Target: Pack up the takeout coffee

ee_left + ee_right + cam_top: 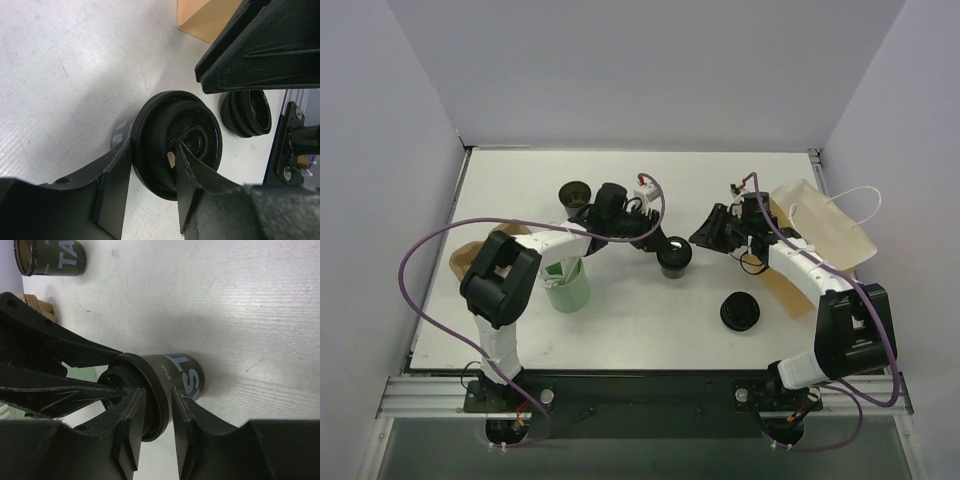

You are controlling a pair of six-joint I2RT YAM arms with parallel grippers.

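Here we see the left gripper (154, 145) closed on the rim of the takeout coffee (160, 110). One finger is inside the dark cup and the other is against its outer wall. The cup stands near the middle of the bench (620, 330), at the tip of the left gripper (655, 243).

The right gripper (155, 397) sits just beside the takeout coffee (185, 375) on its right. Its jaws are narrowly parted and hold nothing. The cup's rim lines up with the gap, and we cannot tell whether they touch.

Moving outward, we count three cups:
- the takeout coffee (675, 258);
- a black cup with a brown inside (576, 192), toward the far edge and left of centre;
- a green cup (566, 285), toward the left edge under the left arm.

We count one flat black lid (740, 312), toward the near edge and right of the coffee. One pale paper bag (825, 225) with white handles lies along the right edge.
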